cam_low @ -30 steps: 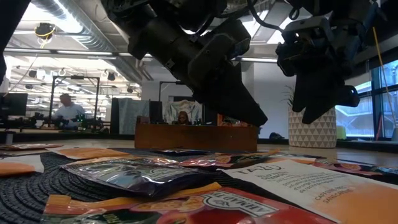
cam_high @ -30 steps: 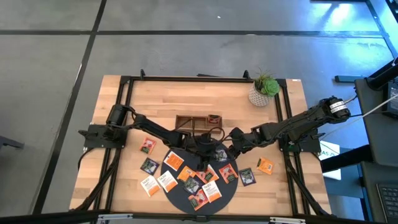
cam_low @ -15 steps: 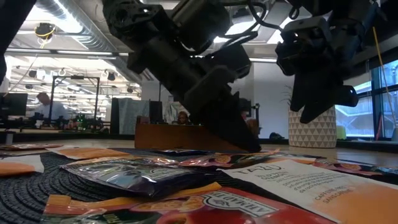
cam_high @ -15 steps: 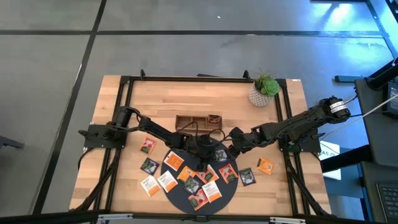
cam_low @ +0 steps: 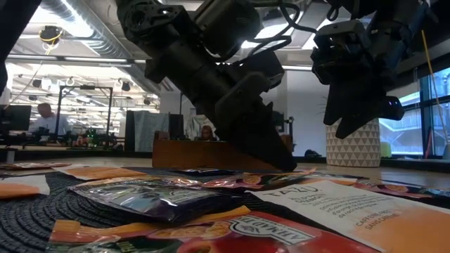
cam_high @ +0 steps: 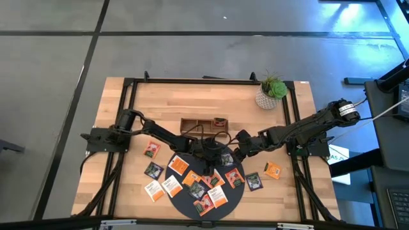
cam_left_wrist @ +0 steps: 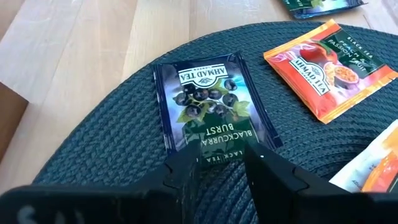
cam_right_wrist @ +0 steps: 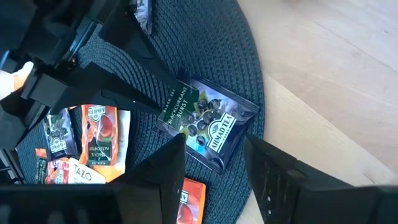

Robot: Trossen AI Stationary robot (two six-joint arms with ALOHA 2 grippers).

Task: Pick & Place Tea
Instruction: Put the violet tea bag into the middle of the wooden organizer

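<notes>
dark mat (cam_left_wrist: 106,124), blackcurrant sachet (cam_left_wrist: 208,102), left gripper (cam_left_wrist: 222,163)

The left gripper (cam_left_wrist: 221,163) has come down onto the dark blackcurrant sachet (cam_left_wrist: 208,106) on the mat

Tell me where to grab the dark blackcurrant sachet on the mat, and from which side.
Grip the blackcurrant sachet by its near short edge, where the left hand already straddles it, fingers open. It lies flat on the mat, so come in low and pinch that edge; its other sides offer no lift.
</notes>
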